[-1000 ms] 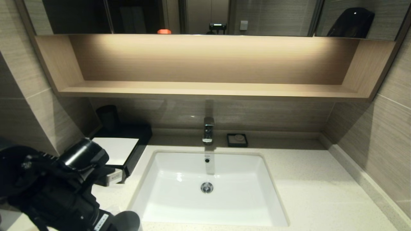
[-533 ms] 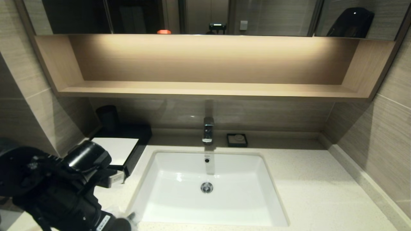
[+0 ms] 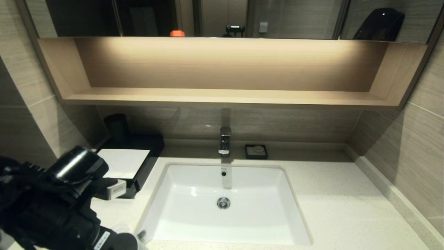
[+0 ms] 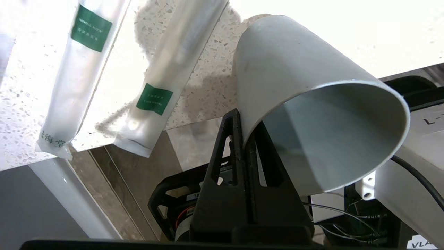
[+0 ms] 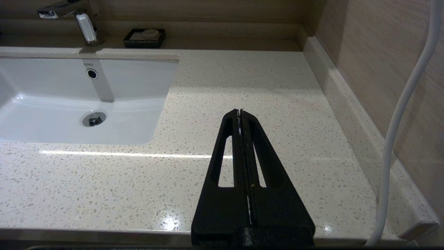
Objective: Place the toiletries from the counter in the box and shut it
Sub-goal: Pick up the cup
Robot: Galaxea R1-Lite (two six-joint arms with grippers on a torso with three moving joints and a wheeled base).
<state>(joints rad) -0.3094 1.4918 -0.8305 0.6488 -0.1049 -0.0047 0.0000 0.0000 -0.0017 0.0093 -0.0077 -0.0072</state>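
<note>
pinching the wall of a light grey plastic cup [image 4: 312,104] between the black fingers of the left gripper [image 4: 242,119], one finger inside the rim and one outside, cup held roughly upright over the near edge of the pale cream speckled stone counter [image 4: 204,86]. lying flat just beside the cup: two long slim whitish-wrapped toiletry packets with small green square labels [image 4: 156,86], both with their ends poking past the counter edge. sitting at the back left of the counter, left of the white rectangular sink [image 3: 225,201]: the low dark grey-black box with a flat white top panel [image 3: 125,163], its drawer seemingly pulled a little way out toward the arm, though largely hidden. probably best to carry the cup well clear of the packets, set it down upright and only then let go, so as not to sweep a packet off the edge; afterwards, grip each packet near its middle across the narrow side. parked over bare counter right of the sink: right gripper [image 5: 241,114], fingers pressed together on nothing.
</note>
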